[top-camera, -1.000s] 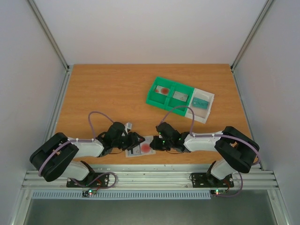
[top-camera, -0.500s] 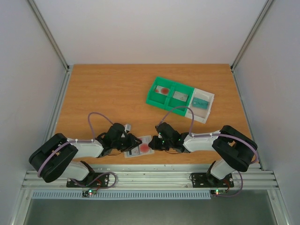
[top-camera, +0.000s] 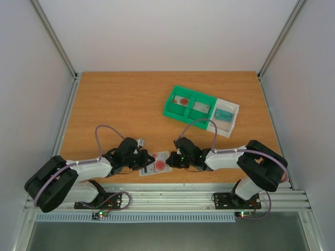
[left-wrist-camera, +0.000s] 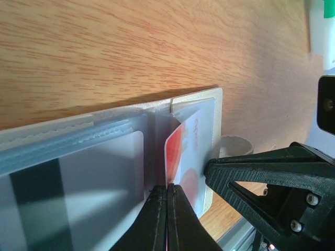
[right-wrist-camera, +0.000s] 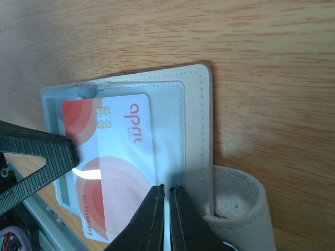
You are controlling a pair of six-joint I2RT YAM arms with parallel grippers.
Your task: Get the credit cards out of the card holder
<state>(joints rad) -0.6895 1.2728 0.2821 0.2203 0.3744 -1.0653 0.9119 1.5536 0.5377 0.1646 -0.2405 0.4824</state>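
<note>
The card holder lies open near the table's front edge, beige outside, its closure tab curled up beside it. A white credit card with red circles sticks partway out of its clear pocket. My left gripper is shut on this card's edge, jaws closed tight. My right gripper is shut on the holder's clear pocket layer beside the beige rim. A pale card with a dark stripe sits in the other pocket.
A green two-compartment tray with a card in each half stands at the back right, and a white tray with a card adjoins it. The metal rail runs just in front of the holder.
My left gripper has moved a little to the left and closed on the red and white card. The right gripper has stayed in place.
</note>
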